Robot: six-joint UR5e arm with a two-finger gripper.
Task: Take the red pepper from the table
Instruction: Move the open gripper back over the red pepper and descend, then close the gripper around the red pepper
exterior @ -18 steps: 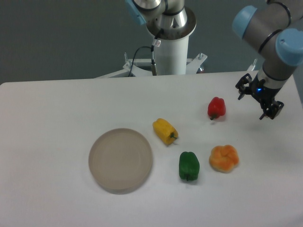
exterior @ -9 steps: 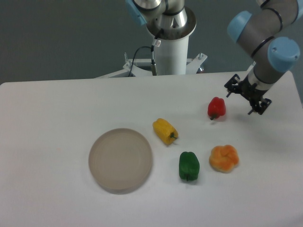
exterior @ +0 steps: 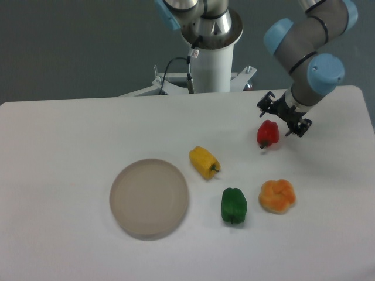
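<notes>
The small glossy red pepper (exterior: pixel 268 133) lies on the white table (exterior: pixel 70 152), right of centre, its dark stem pointing toward the front left. My gripper (exterior: pixel 282 118) hangs open just above and behind the pepper, slightly to its right. Its two dark fingers are spread wide apart with nothing between them. One finger sits at the pepper's upper left, the other at its upper right. The fingers do not touch the pepper.
A yellow pepper (exterior: pixel 204 162) lies left of the red one. A green pepper (exterior: pixel 234 205) and an orange lobed pepper (exterior: pixel 277 196) sit toward the front. A round greyish plate (exterior: pixel 149 198) rests front left. The robot's white base column (exterior: pixel 210 55) stands behind the table.
The arm has swung left from the table's right edge, carrying the open gripper to a spot over the red pepper. The produce and plate have not moved.
</notes>
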